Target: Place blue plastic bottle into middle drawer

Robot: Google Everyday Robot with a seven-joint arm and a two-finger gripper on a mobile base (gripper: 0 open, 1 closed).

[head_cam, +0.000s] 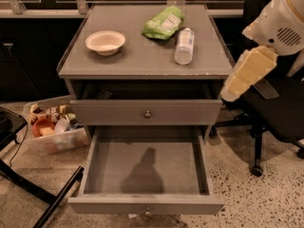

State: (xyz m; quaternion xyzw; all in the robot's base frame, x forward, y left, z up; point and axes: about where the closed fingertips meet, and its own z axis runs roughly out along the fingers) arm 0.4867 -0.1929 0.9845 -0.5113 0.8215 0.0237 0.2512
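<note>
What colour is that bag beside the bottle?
Green bag, camera view; gripper hangs right of the cabinet.

**White shell, cream forearm**

The robot arm (266, 46) shows at the right edge of the scene. Its upper part is a rounded white housing (280, 13) with a small oval grille (288, 36) of dark slots. Below it comes a blocky, pale cream-yellow segment (251, 70) with flat faces and soft edges, narrowing to a whitish tip. That tip is probably the gripper (229, 93), just right of the cabinet (142, 65) top's near corner.
</note>
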